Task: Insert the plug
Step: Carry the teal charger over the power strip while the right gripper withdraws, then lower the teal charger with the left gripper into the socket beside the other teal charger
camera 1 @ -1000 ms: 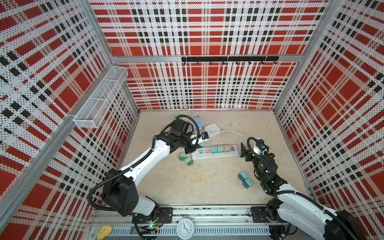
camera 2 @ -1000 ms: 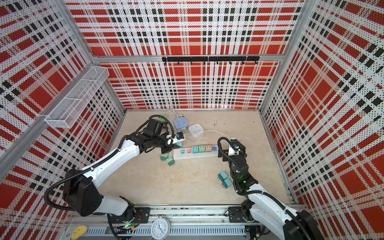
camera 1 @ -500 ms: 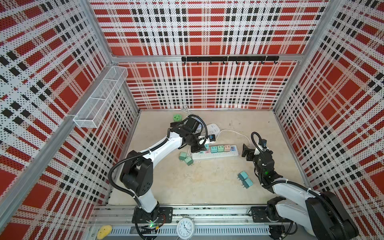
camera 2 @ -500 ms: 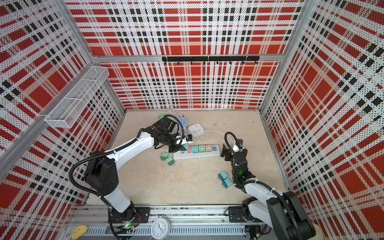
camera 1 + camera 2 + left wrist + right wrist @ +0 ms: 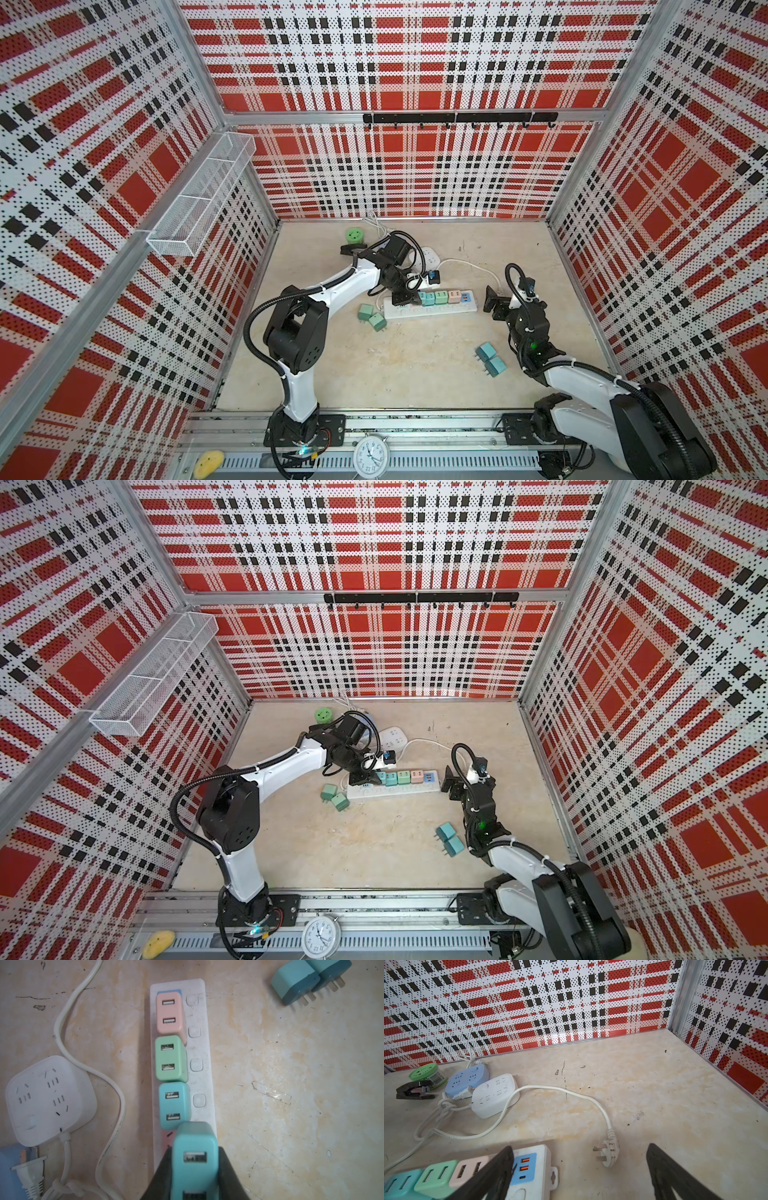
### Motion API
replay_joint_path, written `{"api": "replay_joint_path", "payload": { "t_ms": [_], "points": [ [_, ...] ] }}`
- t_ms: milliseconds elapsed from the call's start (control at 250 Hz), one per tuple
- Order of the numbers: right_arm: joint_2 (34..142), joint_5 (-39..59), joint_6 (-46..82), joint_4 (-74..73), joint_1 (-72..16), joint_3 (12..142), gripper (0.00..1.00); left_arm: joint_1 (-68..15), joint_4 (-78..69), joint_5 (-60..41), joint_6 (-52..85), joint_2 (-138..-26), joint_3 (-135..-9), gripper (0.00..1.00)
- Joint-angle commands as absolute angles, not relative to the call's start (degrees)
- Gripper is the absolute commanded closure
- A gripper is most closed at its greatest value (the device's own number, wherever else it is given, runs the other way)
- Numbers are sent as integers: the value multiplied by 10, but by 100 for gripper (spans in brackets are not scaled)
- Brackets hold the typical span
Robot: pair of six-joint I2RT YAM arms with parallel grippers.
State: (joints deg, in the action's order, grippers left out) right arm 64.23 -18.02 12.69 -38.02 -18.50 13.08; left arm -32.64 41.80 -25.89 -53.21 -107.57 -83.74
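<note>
The left end effector (image 5: 195,1169) is clenched on the teal plug (image 5: 194,1140), gripping it by its two flanks and holding it over the power strip (image 5: 204,1049), which lies flat on the desk (image 5: 291,1084). The plug hangs above the free socket (image 5: 167,1138), the next one along the strip after the seated teal charger (image 5: 173,1105). Its prongs are hidden beneath its body, so we cannot tell whether they have met the slots. We read the plug's long axis, marked by its two ports, as running along the strip's length, as with the chargers already seated. It looks offset from that row toward the strip's button side, though its height above the strip may exaggerate this. We judge the coming move to be a small shift back toward the row and then a straight press down into the strip. The right end effector (image 5: 580,1146) stands released, jaws wide, off the strip's far end, so the left arm is the nearer.
</note>
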Motion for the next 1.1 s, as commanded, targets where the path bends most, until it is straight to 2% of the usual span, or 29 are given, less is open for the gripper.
{"api": "replay_joint_path", "payload": {
  "t_ms": [0, 240, 640, 1096],
  "points": [
    [647, -177, 131, -417, -183, 141, 0, -321, 432, -269, -551, -1099, -843, 100],
    [646, -177, 131, -418, -182, 140, 0, -309, 438, -272, -548, -1109, -849, 100],
    [647, -175, 131, -418, -183, 140, 0, -294, 394, -285, -562, -1050, -801, 100],
    [648, -174, 131, -419, -183, 141, 0, -299, 398, -283, -546, -1079, -819, 100]
  ]
}}
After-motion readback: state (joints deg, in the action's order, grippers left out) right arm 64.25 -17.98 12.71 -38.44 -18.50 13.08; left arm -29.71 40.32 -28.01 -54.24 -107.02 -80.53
